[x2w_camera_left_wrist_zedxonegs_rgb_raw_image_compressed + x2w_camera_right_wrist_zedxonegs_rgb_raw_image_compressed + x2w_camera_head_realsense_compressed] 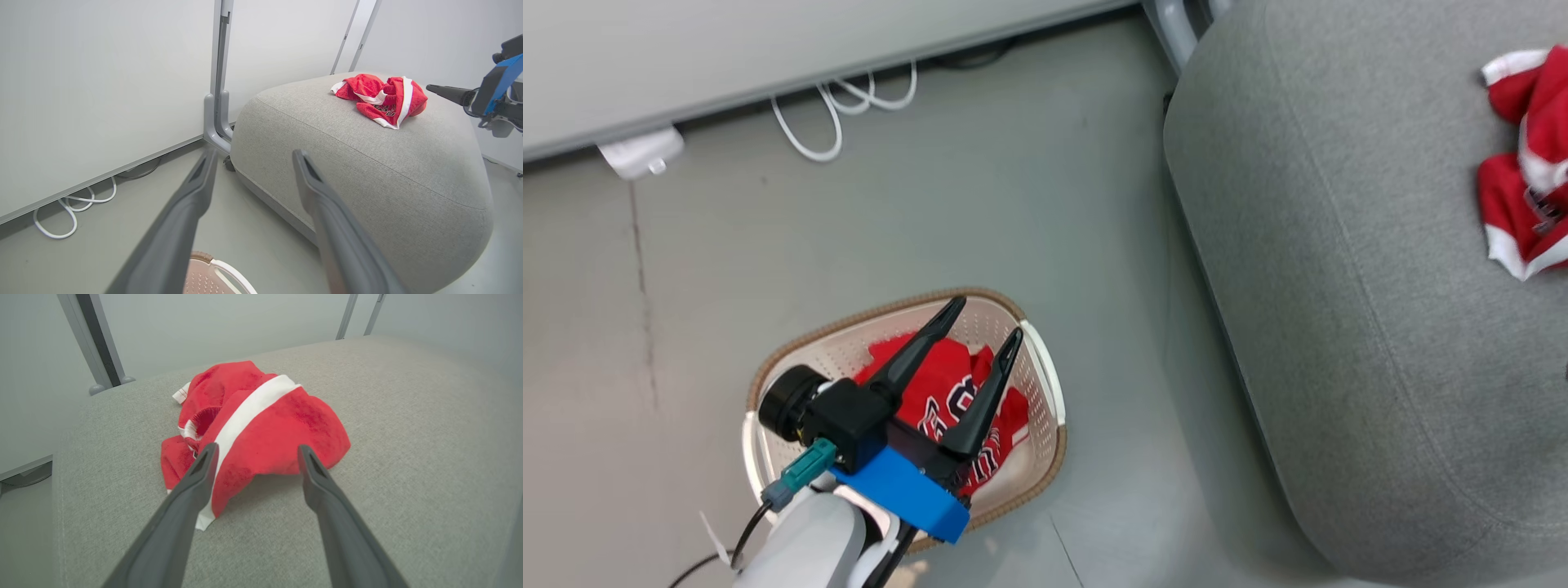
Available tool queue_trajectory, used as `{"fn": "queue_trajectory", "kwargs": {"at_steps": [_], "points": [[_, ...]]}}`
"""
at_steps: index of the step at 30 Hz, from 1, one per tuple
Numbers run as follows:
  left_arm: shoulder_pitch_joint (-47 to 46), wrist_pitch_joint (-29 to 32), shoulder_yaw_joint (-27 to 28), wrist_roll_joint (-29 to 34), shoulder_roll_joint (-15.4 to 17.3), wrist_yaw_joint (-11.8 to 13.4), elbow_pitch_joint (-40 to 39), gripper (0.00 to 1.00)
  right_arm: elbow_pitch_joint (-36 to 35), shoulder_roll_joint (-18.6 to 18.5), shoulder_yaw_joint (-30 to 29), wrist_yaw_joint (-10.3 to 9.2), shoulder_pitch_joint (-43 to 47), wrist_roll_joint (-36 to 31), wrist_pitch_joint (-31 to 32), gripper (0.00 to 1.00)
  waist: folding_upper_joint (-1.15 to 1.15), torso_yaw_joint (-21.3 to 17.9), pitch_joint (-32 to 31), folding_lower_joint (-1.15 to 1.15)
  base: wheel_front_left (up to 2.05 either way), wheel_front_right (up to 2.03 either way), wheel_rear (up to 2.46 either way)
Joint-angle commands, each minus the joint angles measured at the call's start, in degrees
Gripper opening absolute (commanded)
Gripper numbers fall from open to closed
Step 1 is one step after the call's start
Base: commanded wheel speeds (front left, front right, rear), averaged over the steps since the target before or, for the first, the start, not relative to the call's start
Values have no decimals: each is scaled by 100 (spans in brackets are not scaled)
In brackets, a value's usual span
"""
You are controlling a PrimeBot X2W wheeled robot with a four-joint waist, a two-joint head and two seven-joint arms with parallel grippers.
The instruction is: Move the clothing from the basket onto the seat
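A red jersey with black-and-white lettering [947,392] lies in the cream basket [1049,384] on the floor. My left gripper [986,320] hovers over it, open and empty; in the left wrist view its fingers [255,155] point toward the grey seat [367,171], with the basket rim [220,269] below. A second piece of clothing, red with a white stripe [265,424], lies crumpled on the seat [408,437]. My right gripper [257,451] stands open just before it, fingers apart and holding nothing. The same garment [1523,204] [380,100] sits on the seat's top, with the right gripper [439,90] beside it.
White cables [841,106] and a white adapter [641,153] lie on the grey floor along the wall panel. A grey metal post foot [216,126] stands by the seat's corner. Open floor [1013,204] separates basket and seat.
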Motion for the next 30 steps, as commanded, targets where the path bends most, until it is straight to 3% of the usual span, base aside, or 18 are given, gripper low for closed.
{"fn": "queue_trajectory", "kwargs": {"at_steps": [1,8,15,23,30], "points": [[127,-16,53,-6,-6,-1,26,100,-44,71,40,-2,142,-2,-21,100,0,44,-406,2,0,0,0],[757,-16,640,-47,-314,-22,64,100,-809,380,507,-3,1111,59,-31,100,0,263,-1045,2,0,0,0],[1305,-17,1259,70,-526,-28,139,100,-2260,786,947,-2,2071,-147,-11,100,0,607,-1458,2,0,0,0],[1687,-17,2082,233,-667,-31,241,100,-3933,1397,1635,-3,2870,-639,504,100,0,915,-1642,2,0,0,0],[1789,-17,2663,396,-817,-32,254,100,-4920,1606,2025,-3,3441,-572,955,100,0,1191,-1756,2,0,0,0]]}}
